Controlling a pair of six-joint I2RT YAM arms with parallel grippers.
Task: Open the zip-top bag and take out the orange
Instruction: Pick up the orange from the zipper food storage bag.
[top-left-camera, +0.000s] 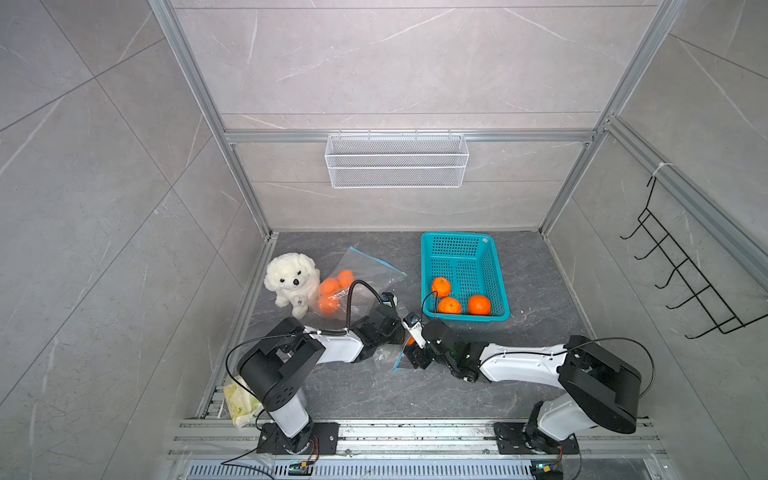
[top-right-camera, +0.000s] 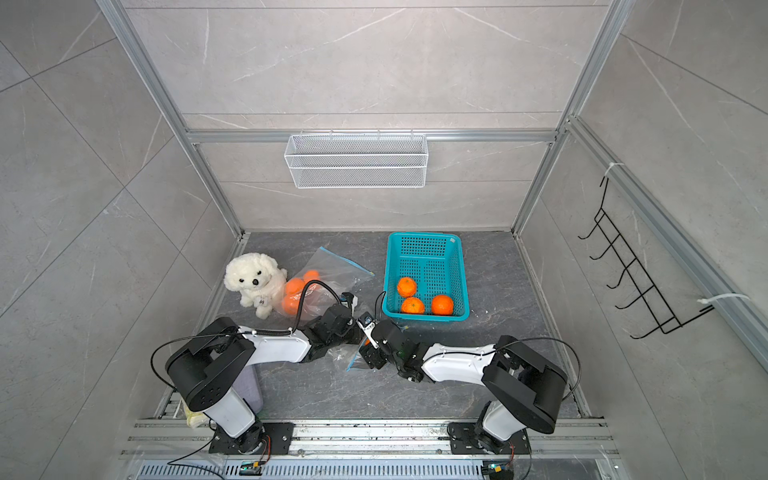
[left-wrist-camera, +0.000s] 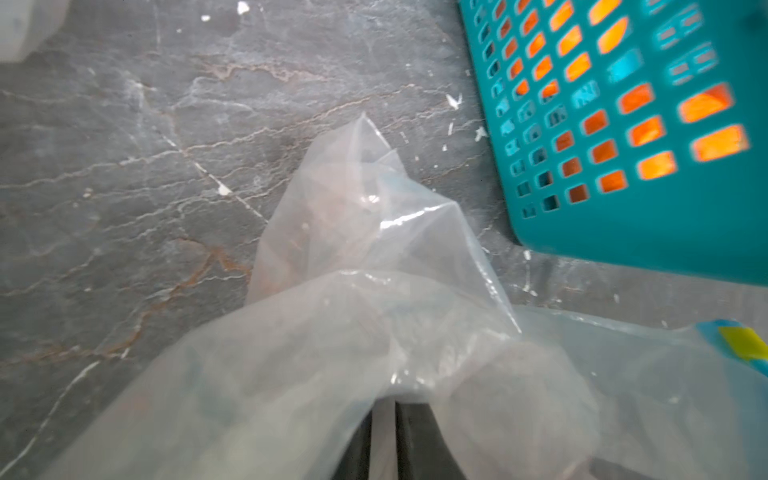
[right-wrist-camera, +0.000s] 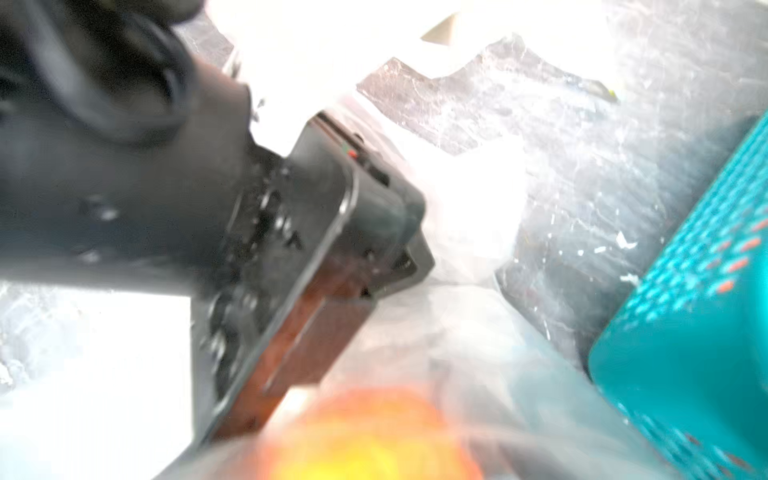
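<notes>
Far left, we saw the plush dog (top-left-camera: 291, 280) sitting on the grey table (top-left-camera: 374, 395), with the other clear bag (top-left-camera: 370, 270) just beside it and several bagged oranges (top-left-camera: 330, 287) bunched at the dog's end. Next over, the left gripper (left-wrist-camera: 384, 436) had its fingers nearly together with a fold of the zip-top bag (left-wrist-camera: 374, 316) pinched between them: film only, no fruit. In both top views that bag showed as crumpled film (top-left-camera: 386, 355) between the two wrists, and its blue zip strip (left-wrist-camera: 744, 349) sat on the right arm's side. We caught the orange (top-left-camera: 410, 340) only as a sliver between the wrists in a top view. In the right wrist view it was a blurred blob (right-wrist-camera: 365, 436) up close, seemingly behind film. The right gripper (top-left-camera: 412, 351) was at the bag, right next to the orange. Its fingers were hidden by its own body and the plastic, so we couldn't tell if they were spread or clamped. Right of that stood the teal basket (top-left-camera: 465, 266), near the bag, with three basket oranges (top-left-camera: 449, 306) at its near end
</notes>
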